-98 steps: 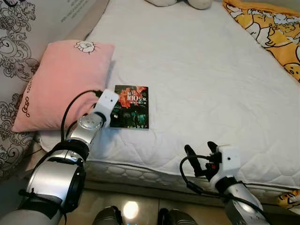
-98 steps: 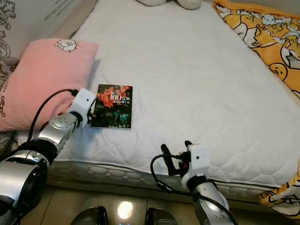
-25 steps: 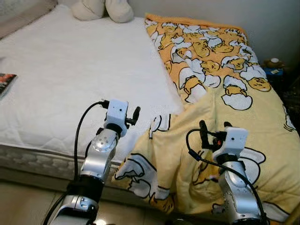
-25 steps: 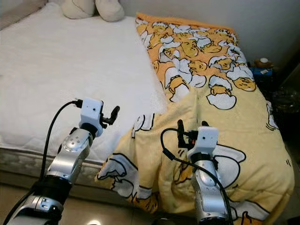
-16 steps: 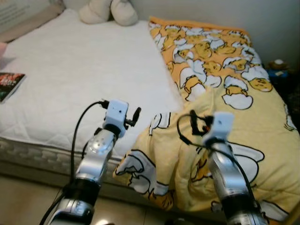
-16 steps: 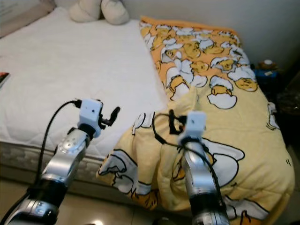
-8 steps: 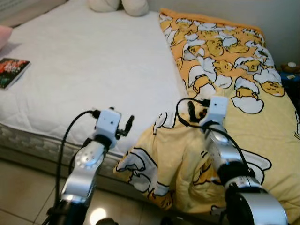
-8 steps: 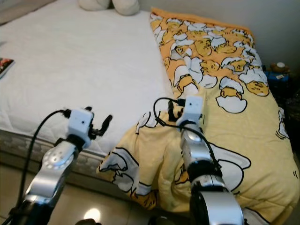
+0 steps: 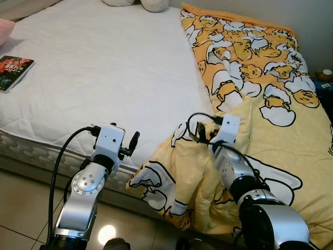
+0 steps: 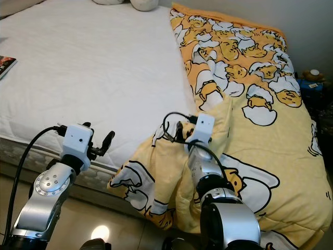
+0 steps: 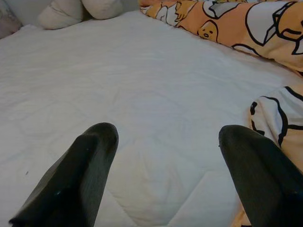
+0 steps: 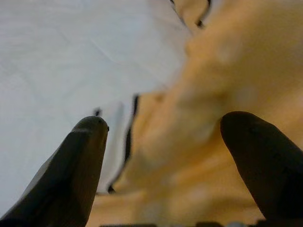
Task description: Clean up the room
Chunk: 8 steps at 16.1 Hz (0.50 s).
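A yellow blanket (image 9: pixel 260 78) printed with egg-and-chick cartoons covers the right side of the white mattress (image 9: pixel 104 67) and spills over its front edge. My right gripper (image 9: pixel 199 132) is open at a raised fold of that blanket, near the bed's front; in the right wrist view the fold (image 12: pixel 189 118) lies between the two fingers (image 12: pixel 85 156). Held open over the mattress's front edge, left of the hanging blanket corner, is my left gripper (image 9: pixel 132 141), with nothing in it. Its wrist view looks across bare mattress (image 11: pixel 142 85) toward the blanket (image 11: pixel 279 118).
A dark-covered book (image 9: pixel 14 66) lies on the mattress at the far left, beside a pink pillow corner (image 9: pixel 4 28). A cream plush toy (image 9: pixel 151 4) rests at the bed's head. Tiled floor (image 9: pixel 21 208) runs along the front. Small objects (image 9: pixel 325 75) sit beyond the bed's right side.
The view has swung from the book and pillow to the blanket side. My right gripper has moved forward and down onto the blanket fold. My left gripper has moved up and away from the book, still open.
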Available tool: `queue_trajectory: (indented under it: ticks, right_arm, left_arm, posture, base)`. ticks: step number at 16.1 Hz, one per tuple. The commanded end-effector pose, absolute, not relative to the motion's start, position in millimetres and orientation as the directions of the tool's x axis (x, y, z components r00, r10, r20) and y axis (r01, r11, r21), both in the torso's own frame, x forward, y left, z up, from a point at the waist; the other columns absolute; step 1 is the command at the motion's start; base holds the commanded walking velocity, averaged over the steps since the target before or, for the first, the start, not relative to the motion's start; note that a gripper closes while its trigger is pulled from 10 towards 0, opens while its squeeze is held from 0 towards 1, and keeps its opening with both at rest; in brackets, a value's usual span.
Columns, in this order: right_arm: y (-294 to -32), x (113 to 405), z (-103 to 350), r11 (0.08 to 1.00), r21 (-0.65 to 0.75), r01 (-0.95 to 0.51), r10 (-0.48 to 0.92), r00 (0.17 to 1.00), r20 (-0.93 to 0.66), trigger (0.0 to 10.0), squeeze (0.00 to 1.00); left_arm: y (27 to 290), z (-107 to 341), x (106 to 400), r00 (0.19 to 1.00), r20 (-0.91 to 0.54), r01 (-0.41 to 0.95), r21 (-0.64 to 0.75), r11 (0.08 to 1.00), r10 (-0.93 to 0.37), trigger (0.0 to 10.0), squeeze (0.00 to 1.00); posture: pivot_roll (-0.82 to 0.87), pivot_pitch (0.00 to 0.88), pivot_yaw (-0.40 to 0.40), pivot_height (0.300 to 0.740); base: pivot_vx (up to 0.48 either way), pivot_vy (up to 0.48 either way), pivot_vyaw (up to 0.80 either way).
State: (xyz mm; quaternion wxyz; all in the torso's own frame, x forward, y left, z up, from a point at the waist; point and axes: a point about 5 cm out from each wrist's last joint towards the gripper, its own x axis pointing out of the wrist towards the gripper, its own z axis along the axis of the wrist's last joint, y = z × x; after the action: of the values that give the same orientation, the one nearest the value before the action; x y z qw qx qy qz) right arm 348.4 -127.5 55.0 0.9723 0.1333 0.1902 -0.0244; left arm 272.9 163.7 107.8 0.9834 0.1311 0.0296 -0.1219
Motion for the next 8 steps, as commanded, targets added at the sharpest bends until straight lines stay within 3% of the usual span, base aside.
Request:
queue_trajectory:
  ticks: [1, 4, 6, 7, 8]
  right_arm:
    - [-132.0, 346.2, 49.4, 0.973, 0.198, 0.121, -0.026, 0.904, -0.426, 10.0, 0.0]
    - [-139.7, 342.9, 42.8, 0.985, 0.081, 0.155, -0.098, 0.875, -0.475, 10.0, 0.0]
    - [-137.9, 341.9, 40.8, 0.984, 0.077, 0.159, -0.101, 0.864, -0.493, 10.0, 0.0]
    - [-133.5, 340.9, 39.5, 0.984, 0.099, 0.148, -0.08, 0.864, -0.497, 7.5, 0.0]
    - [-130.9, 340.1, 38.4, 0.982, 0.119, 0.148, -0.069, 0.861, -0.504, 0.0, 0.0]
  left_arm:
    - [164.5, 110.2, 270.0, 0.967, -0.097, 0.252, 0.258, 0.933, -0.235, 10.0, 0.0]
    - [165.7, 111.1, 266.5, 0.966, -0.109, 0.254, 0.261, 0.931, -0.233, 10.0, 0.0]
    - [166.8, 110.8, 265.5, 0.965, -0.117, 0.256, 0.263, 0.93, -0.233, 10.0, 0.0]
    - [167.0, 110.8, 265.1, 0.965, -0.121, 0.256, 0.264, 0.93, -0.231, 10.0, 0.0]
    - [166.9, 111.1, 265.2, 0.966, -0.121, 0.255, 0.264, 0.93, -0.23, 10.0, 0.0]
  posture:
    - [0.28, 0.125, -0.099, 0.74]
    - [0.28, 0.137, -0.093, 0.74]
    - [0.29, 0.144, -0.092, 0.74]
    - [0.29, 0.147, -0.092, 0.74]
    - [0.29, 0.147, -0.092, 0.74]
  base:
    - [0.0, 0.0, 0.0]
    - [0.0, 0.0, 0.0]
    - [0.0, 0.0, 0.0]
    - [0.0, 0.0, 0.0]
    - [0.0, 0.0, 0.0]
